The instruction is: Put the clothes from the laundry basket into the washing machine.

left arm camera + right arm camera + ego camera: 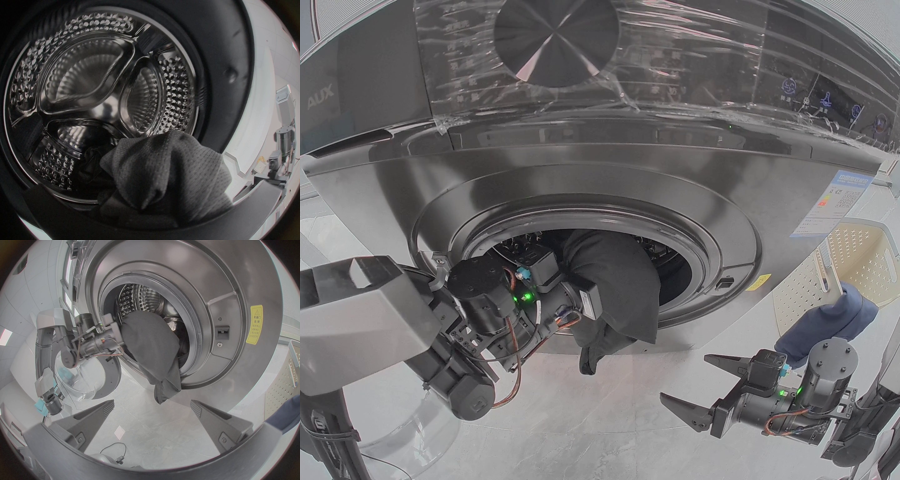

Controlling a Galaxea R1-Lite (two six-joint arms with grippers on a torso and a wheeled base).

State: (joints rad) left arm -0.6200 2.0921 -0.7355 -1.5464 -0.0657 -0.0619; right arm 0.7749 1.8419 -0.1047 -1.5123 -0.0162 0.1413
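One dark garment (619, 281), seemingly in left gripper (589, 304), overhangs grey floor tiles (600, 412); right gripper (684, 378) gapes

Left end effector (589, 304) aims toward 2 o'clock. Right end effector (684, 378), at 5 o'clock, aims at 9 o'clock, jaws wide.

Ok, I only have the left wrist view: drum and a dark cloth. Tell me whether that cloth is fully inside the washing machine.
Observer: No. In the head view the dark cloth drapes over the door rim, its tail hanging outside toward the floor.
Operator: Report the other arm.
Observer: The right gripper is open and empty, low in front of the washing machine, apart from the cloth.
Operator: Now the remaining laundry.
Observer: A blue garment lies over the rim of the laundry basket.
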